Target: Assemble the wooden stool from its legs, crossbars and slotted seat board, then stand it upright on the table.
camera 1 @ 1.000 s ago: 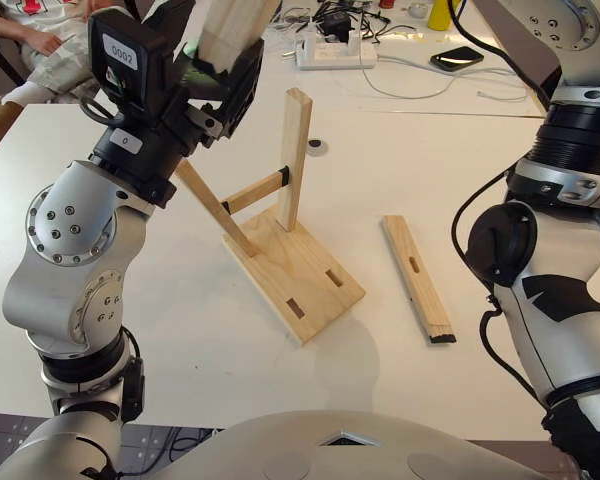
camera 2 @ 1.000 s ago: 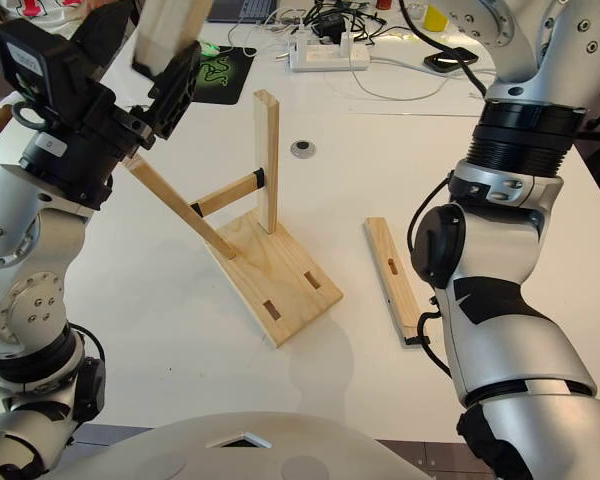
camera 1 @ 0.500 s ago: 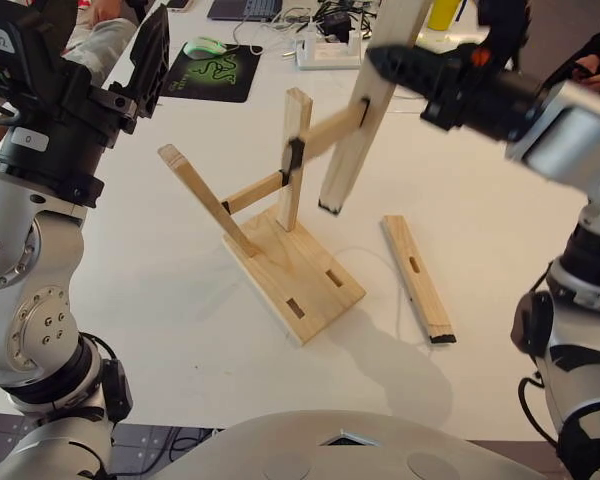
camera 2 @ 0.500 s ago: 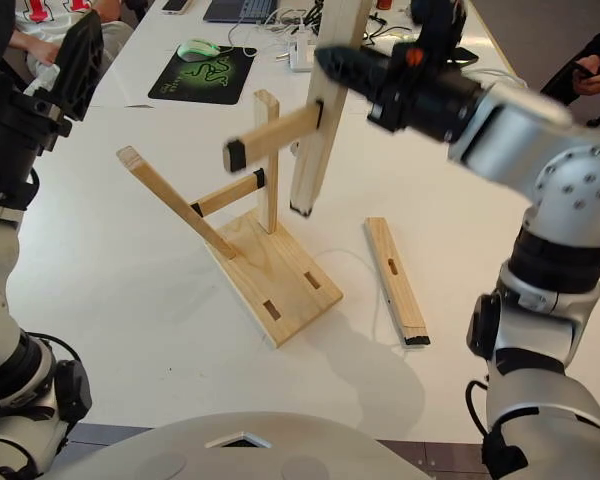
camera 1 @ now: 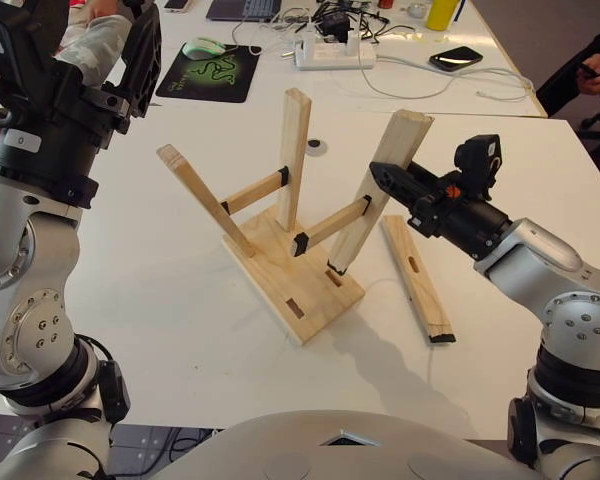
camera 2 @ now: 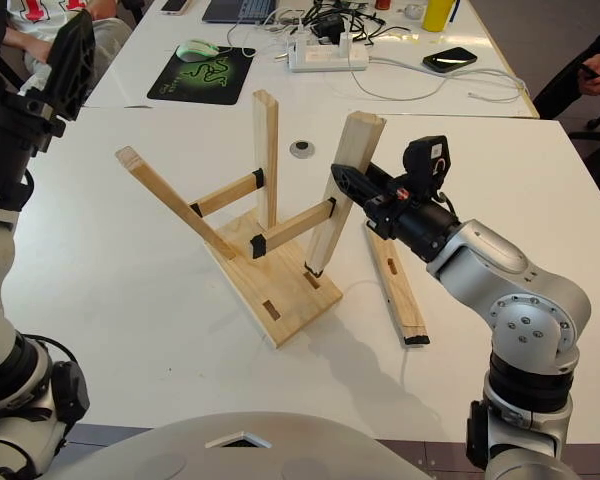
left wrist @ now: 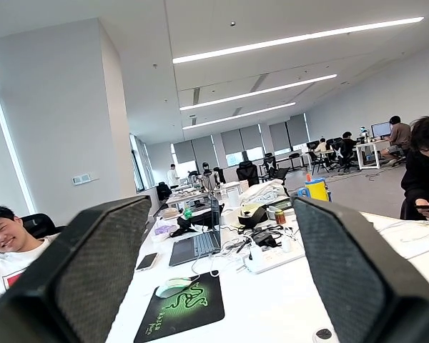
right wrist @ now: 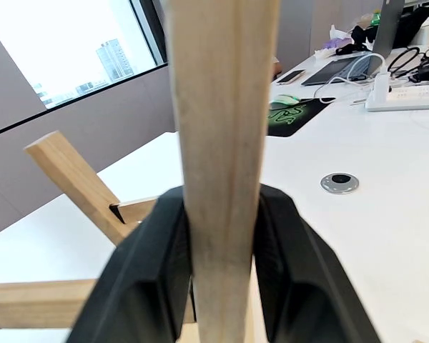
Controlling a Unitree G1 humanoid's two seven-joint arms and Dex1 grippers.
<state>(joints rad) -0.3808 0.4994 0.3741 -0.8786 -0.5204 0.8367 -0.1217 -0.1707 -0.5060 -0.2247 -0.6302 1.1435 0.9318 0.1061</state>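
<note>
The slotted seat board point(camera 1: 302, 290) lies flat on the white table. An upright leg point(camera 1: 294, 150) and a tilted leg point(camera 1: 202, 198) stand in it, joined by a crossbar point(camera 1: 255, 190). My right gripper point(camera 1: 392, 180) is shut on a third leg point(camera 1: 372, 200), seen close up as leg point(right wrist: 222, 143) between black fingers point(right wrist: 146, 279). This leg's lower end rests at a slot on the board's right side. A second crossbar point(camera 1: 330, 226) sticks out from it toward the front left, over the board. A loose leg point(camera 1: 418, 278) lies flat to the right. My left gripper point(camera 1: 130, 62) is raised at the far left, open and empty.
A round cable grommet point(camera 1: 318, 147) sits in the table behind the stool. At the back lie a black mouse pad point(camera 1: 208, 75) with a mouse, a power strip point(camera 1: 335, 55) with cables, and a phone point(camera 1: 456, 58). The table's front and left are free.
My right arm swung in with the leg and crossbar and lowered its foot onto the seat board. My left gripper pulled back from the tilted leg toward the upper left.
</note>
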